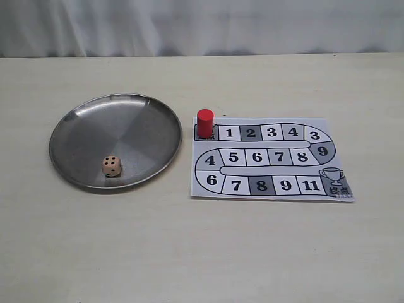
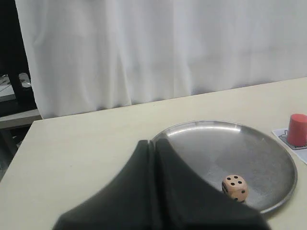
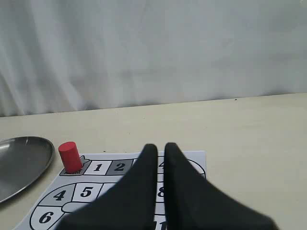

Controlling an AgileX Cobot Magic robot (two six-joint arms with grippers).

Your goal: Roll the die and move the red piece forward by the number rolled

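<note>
The die lies in the near part of a round metal plate, four pips on top. The red piece stands upright on the grey start square at the top left corner of the paper board, beside square 1. Neither gripper shows in the exterior view. In the left wrist view my left gripper is shut and empty, over the plate's edge, with the die off to one side and the red piece further off. My right gripper hangs above the board, fingers almost touching, nothing between them, apart from the red piece.
The board's numbered track winds from the start square to a trophy square at its near right corner. Pale tabletop lies all around, with a white curtain behind the far edge. The plate's rim shows in the right wrist view.
</note>
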